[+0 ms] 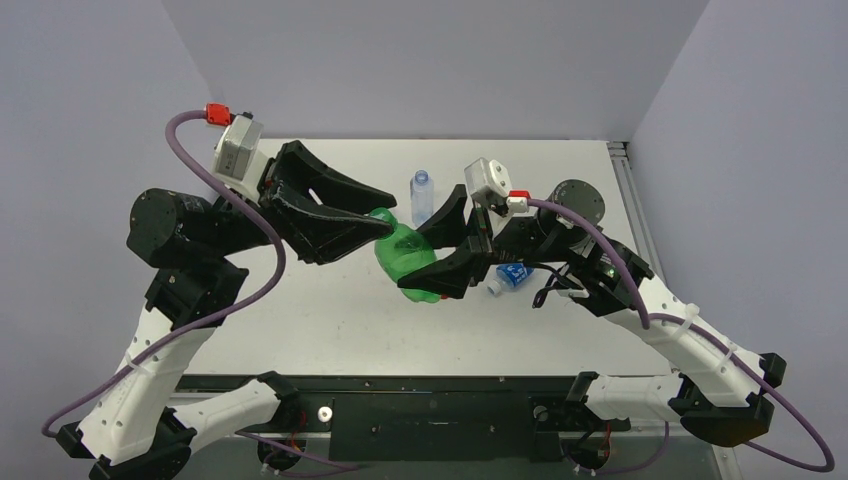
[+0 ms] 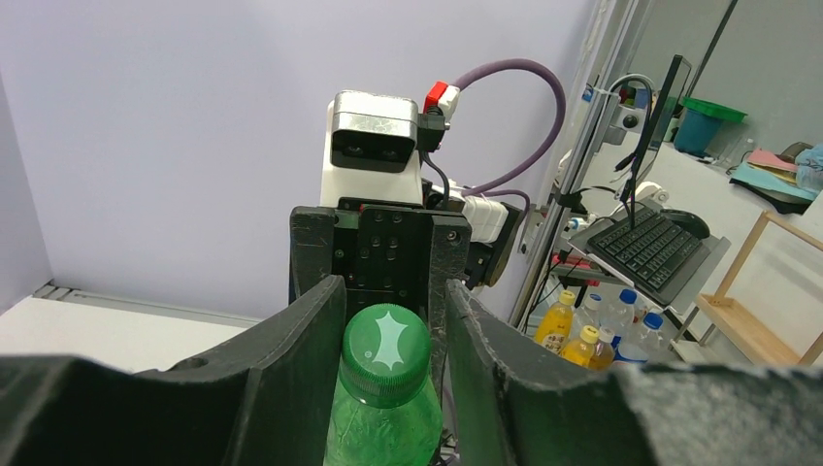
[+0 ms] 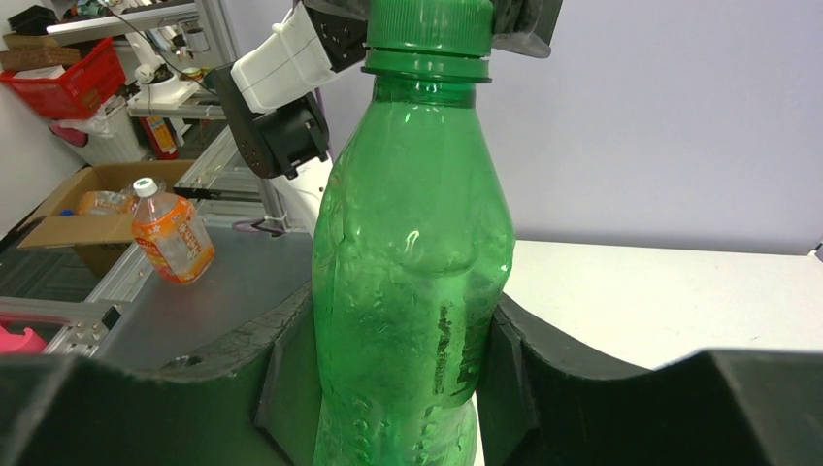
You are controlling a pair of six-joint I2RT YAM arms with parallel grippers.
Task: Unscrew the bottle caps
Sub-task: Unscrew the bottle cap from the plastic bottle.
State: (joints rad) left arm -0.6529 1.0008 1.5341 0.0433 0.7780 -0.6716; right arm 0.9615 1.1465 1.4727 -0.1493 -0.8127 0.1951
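Your left hand (image 1: 377, 222) is open around the green cap (image 2: 387, 351); your right hand (image 1: 428, 252) is clamped around the green bottle (image 3: 412, 262) (cap end pointing left, cap still on).

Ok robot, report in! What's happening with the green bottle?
Right gripper shut on green bottle body. Left gripper part open around green cap, cap not yet off. Blue-label bottle lies nearby, not in the way.

The all-green bottle (image 1: 408, 262) is hanging tilted in mid-air with its green cap (image 2: 388, 340) screwed on, while a small clear bottle (image 1: 421, 200) is standing upright behind it and a blue-labelled bottle (image 1: 512, 275) is lying on its side nearby.
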